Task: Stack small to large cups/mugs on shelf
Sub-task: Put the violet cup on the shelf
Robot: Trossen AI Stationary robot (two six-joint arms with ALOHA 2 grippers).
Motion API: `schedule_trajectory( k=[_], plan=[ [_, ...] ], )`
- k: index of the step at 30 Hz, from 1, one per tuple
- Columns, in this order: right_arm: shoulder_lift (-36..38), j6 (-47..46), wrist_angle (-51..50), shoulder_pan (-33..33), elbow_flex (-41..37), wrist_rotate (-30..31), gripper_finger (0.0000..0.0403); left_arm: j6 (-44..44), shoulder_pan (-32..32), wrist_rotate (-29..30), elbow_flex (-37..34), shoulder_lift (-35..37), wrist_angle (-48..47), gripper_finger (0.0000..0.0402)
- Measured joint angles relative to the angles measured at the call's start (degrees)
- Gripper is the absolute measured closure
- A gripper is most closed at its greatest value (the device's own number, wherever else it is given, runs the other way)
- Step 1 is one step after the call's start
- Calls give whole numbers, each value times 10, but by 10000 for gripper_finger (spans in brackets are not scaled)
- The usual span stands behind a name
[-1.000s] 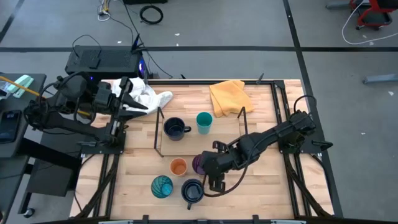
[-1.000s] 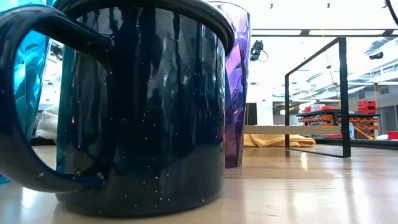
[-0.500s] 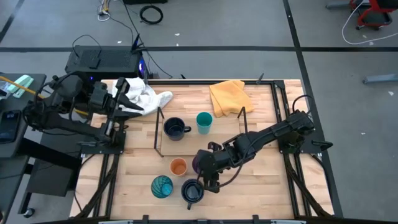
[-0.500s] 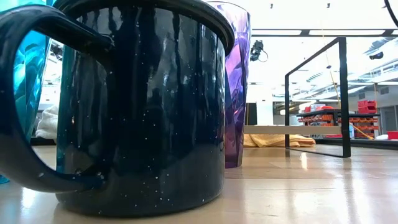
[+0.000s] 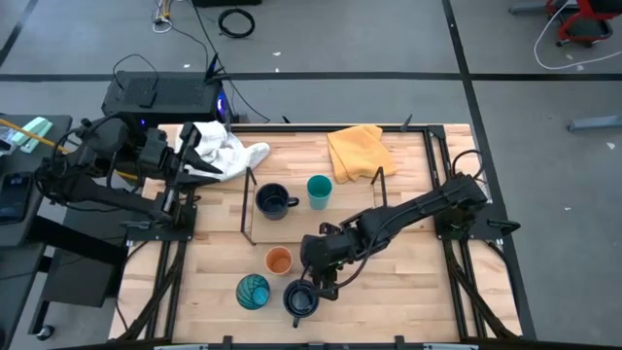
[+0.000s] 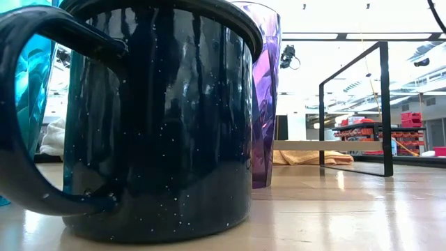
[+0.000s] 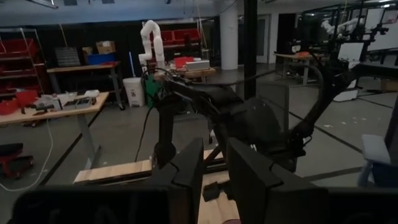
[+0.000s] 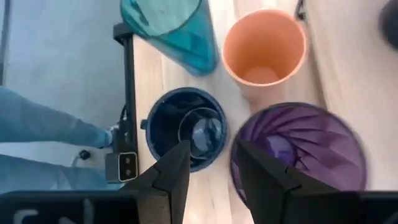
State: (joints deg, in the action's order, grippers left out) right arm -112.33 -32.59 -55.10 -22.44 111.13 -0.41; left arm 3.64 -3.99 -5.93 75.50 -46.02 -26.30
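Note:
My right gripper [image 5: 319, 285] [image 8: 214, 171] hangs open, slanting down, above the gap between a dark navy mug [image 5: 299, 299] [image 8: 186, 127] and the purple tumbler [image 8: 298, 146]; it touches neither. In the high view the arm hides the tumbler. An orange cup [image 5: 279, 261] and a patterned teal tumbler [image 5: 253, 291] stand close by on the tabletop. On the shelf [image 5: 340, 216] stand a second navy mug [image 5: 274, 201] and a teal cup [image 5: 319, 191]. My left gripper [image 5: 199, 156] [image 7: 214, 177] waits raised at the table's left, pointing level, open by a narrow gap.
A white cloth [image 5: 233, 148] and a yellow cloth [image 5: 358, 151] lie at the table's far side. The shelf's black wire rails [image 5: 248, 199] [image 5: 381, 190] rise at both its ends. A person's jeans leg [image 8: 37, 134] shows beyond the table's near edge.
My right gripper has gone toward the table's left and near edges and a little down, coming over the purple tumbler and closer to the near navy mug. The cups have stayed where they were.

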Motion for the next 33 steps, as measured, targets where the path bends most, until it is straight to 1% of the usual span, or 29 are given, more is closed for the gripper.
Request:
schedule_trajectory(
  k=[4,9,12,16,19,25,33],
  plan=[
    [-8,1,6,2,0,-5,263,0,0,0,0,1,-2,324],
    [-10,9,-9,7,-13,-1,263,0,0,0,0,0,-3,320],
    [-10,13,-36,8,-21,-4,263,1,0,0,0,1,-3,319],
    [-10,16,-37,11,-27,-10,263,1,0,0,0,0,-4,323],
    [-10,26,-35,13,-27,-33,263,1,0,0,0,1,-5,323],
    [-10,41,-49,17,-27,-43,263,5,0,0,0,1,-7,317],
    [-10,61,-63,26,-27,-79,258,7,0,0,0,1,-6,321]
  ],
)
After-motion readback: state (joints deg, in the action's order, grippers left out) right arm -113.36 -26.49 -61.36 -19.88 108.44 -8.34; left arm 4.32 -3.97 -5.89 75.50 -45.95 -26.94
